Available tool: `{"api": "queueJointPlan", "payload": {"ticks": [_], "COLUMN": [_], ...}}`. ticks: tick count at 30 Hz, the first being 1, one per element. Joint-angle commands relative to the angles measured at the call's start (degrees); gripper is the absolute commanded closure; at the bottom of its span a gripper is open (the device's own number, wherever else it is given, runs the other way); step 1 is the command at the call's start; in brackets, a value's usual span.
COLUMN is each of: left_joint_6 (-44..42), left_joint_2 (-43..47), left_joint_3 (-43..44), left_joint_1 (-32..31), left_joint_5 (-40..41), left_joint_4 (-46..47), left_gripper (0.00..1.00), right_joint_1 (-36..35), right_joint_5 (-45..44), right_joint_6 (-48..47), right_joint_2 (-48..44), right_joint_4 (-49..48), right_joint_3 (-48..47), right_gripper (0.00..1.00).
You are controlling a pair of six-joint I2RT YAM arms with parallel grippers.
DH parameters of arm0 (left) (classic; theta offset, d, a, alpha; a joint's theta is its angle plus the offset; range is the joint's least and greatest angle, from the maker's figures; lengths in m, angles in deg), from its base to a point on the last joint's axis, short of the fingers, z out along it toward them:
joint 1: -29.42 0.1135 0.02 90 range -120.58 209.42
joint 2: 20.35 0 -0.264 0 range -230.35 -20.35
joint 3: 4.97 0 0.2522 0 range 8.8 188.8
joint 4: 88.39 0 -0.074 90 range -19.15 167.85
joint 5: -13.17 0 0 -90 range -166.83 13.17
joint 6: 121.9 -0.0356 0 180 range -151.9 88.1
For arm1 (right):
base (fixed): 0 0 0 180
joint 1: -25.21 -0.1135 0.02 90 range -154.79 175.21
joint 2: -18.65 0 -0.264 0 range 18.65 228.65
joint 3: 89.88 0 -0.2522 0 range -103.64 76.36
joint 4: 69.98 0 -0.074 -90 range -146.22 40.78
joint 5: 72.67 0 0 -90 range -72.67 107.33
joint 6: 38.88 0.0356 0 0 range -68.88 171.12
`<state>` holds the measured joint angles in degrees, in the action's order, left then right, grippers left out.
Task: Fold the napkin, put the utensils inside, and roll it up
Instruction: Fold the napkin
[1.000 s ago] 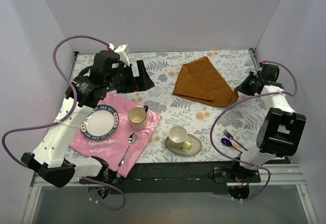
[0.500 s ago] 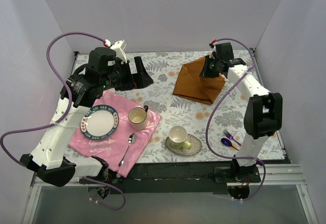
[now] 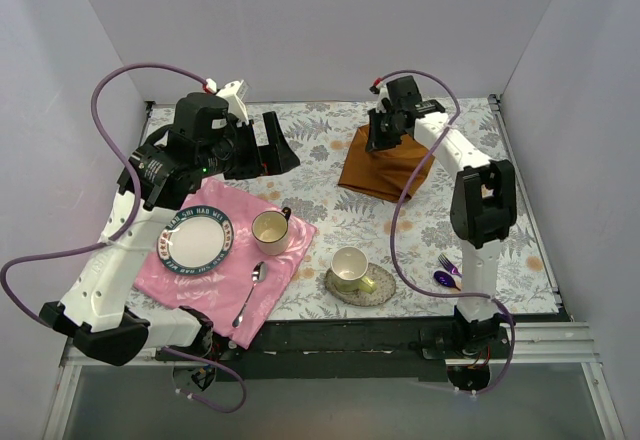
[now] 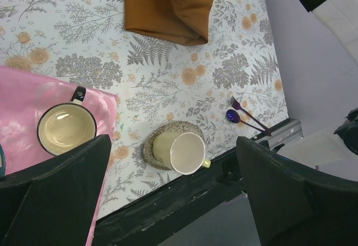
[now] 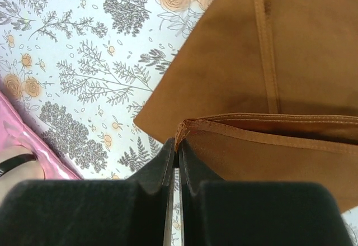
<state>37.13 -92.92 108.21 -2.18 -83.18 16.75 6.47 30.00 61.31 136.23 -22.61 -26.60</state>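
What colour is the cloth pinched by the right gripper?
Plain rust-orange; the napkin has a stitched hem. It shows best in the right wrist view.

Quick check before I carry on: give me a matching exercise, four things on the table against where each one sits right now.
Things
1 napkin
2 silver spoon
3 purple fork
4 yellow-handled cup

Places
A on the woven coaster
B on the pink cloth
C edge pinched in the shut right gripper
D on the floral tablecloth, near its right front corner

Pairs: 1-C, 2-B, 3-D, 4-A
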Motion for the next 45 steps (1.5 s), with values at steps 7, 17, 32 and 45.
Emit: {"api": "queueJointPlan", "payload": {"ticks": [7,17,32,45], "left_joint_6": [-0.57,-0.13,1.89,6.47], "left_joint_2": [-0.28,-0.37,0.59,-18.87], "left_joint_3": [2.36,2.01,-3.61,-14.26], "left_joint_1": [0.48,0.57,0.74,0.66], "left_joint_5": [0.64,0.9,-1.64,-9.38], "left_joint_4": [-1.21,-1.21,2.73,21.46], "left_gripper": [0.05,0.05,0.04,0.2], "right_joint_1": [-2.0,-4.64,-5.6,13.45], "right_joint_5": [3.77,6.76,8.51,-3.68], "right_joint_6": [-5.62,-7.73,-4.05,24.42], "right_joint_2": [6.78,10.04,12.06,-2.0], "right_joint_4": [5.77,7.61,9.28,2.87], "right_joint_3": [-9.72,-9.11,-11.12,0.91], "right_gripper": [0.91,0.89,0.68,0.39]}}
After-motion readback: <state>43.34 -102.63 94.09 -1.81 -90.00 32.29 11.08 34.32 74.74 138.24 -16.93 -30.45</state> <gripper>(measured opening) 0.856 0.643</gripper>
